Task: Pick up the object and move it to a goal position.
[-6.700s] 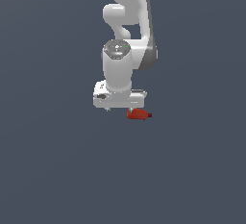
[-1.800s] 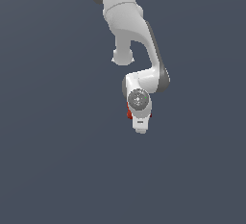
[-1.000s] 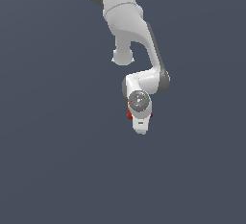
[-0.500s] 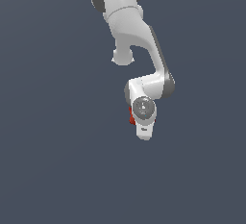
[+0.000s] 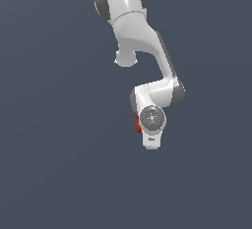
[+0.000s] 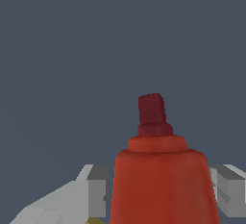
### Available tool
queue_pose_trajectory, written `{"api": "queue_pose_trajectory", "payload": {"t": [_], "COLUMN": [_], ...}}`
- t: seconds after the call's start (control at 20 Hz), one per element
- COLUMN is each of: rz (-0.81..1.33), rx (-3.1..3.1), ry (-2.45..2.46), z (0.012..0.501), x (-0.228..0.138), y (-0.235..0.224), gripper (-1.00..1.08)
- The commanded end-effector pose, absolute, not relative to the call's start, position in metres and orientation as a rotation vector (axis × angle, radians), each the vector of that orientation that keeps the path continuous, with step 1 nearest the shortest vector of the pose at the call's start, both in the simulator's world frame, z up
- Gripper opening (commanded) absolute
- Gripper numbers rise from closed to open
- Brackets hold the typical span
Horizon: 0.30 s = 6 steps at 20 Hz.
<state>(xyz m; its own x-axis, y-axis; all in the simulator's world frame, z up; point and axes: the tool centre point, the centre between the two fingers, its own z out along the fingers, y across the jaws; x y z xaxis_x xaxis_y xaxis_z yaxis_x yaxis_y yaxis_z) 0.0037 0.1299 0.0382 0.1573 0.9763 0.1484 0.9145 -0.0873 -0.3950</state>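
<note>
The object is a red rounded item with a short darker nub at its end; it fills the wrist view between my two grey fingers. My gripper is shut on it, one finger against each side. In the exterior view only a small red patch of the object shows at the exterior view's left of the white hand; the wrist and hand hide the gripper and the rest of the object. No goal marker shows in either view.
Only a plain dark grey-blue background surrounds the arm in both views. No table edge or other object shows.
The hand has moved slightly down and toward the exterior view's right, carrying the red object with it. Much earlier the hand faced differently, with the object showing below it.
</note>
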Motion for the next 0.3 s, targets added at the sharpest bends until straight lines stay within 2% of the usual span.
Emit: {"api": "queue_pose_trajectory", "payload": {"t": [0.0,0.25], "rz": [0.210,0.210], "rx": [-2.049,-2.048], "ry": [-1.802,-1.802], "z": [0.0406,0.0407], "x": [0.0090,0.0115], "y": [0.1313,0.1323], "gripper": [-1.00,-1.00]}}
